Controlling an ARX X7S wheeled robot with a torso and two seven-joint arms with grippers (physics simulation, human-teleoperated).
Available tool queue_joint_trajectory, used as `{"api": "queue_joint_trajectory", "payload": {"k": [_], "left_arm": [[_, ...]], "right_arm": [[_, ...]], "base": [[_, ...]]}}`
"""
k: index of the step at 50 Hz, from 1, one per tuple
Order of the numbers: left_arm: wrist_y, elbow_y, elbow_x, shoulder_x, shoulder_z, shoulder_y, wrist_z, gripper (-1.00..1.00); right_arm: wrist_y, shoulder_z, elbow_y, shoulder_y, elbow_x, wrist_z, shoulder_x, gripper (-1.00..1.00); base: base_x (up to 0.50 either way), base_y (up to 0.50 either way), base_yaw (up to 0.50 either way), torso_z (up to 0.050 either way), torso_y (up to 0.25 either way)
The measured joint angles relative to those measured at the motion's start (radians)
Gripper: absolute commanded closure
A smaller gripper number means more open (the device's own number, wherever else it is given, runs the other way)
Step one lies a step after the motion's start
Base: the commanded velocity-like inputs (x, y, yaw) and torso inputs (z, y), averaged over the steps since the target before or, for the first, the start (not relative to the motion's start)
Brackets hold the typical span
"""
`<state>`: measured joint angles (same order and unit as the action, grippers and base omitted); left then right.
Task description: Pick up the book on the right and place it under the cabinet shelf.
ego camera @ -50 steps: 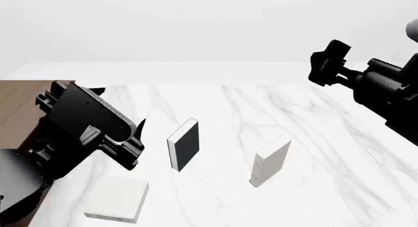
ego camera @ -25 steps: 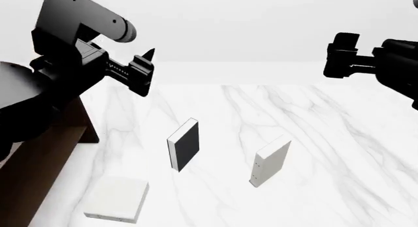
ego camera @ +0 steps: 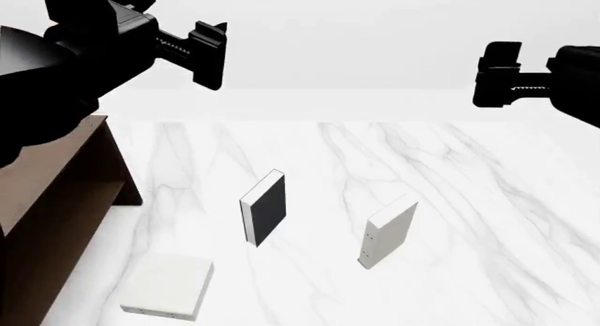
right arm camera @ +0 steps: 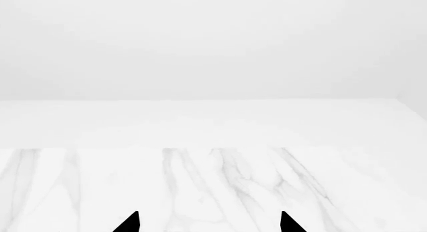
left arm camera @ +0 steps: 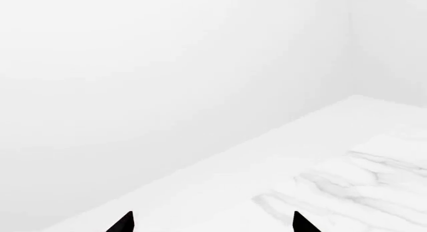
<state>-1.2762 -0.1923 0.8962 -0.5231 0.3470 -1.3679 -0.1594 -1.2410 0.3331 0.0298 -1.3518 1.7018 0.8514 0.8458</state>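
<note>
So the book [ego camera: 387, 232] to grab is the one standing upright on the marble bench [ego camera: 487, 220], furthest right of the three. Its long axis is vertical and it's turned at an angle, spine edge toward the camera. The right gripper [ego camera: 497, 74] hangs high above and a bit to the right of it, well apart, so the book lies down and to the left from those fingers. That arm looks like the nearer one to me. The left gripper [ego camera: 208, 54] is up high too, over by the cabinet shelf [ego camera: 56, 199] at the bench's left edge.

Both wrist views show two spread fingertips with nothing between them, so both sets of fingers are open and empty.

Count: three books total, meaning the target, a black-covered book [ego camera: 263, 207] standing mid-bench, and a pale book [ego camera: 168, 285] lying flat near the front. One cabinet, two arms.
</note>
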Motion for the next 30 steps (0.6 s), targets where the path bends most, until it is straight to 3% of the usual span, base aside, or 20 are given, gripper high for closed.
{"api": "queue_joint_trajectory", "payload": {"k": [13, 30], "left_arm": [[-0.027, 0.038, 0.017, 0.024, -0.02, -0.034, -0.027, -1.0], [-0.051, 0.049, 0.043, 0.032, -0.035, -0.04, -0.05, -1.0]], "right_arm": [[0.003, 0.007, 0.001, 0.001, -0.002, -0.007, 0.003, -1.0], [0.015, 0.008, 0.013, 0.023, 0.013, -0.003, 0.011, -1.0]], "base": [[0.0, 0.0, 0.0, 0.0, 0.0], [0.0, 0.0, 0.0, 0.0, -0.196]]}}
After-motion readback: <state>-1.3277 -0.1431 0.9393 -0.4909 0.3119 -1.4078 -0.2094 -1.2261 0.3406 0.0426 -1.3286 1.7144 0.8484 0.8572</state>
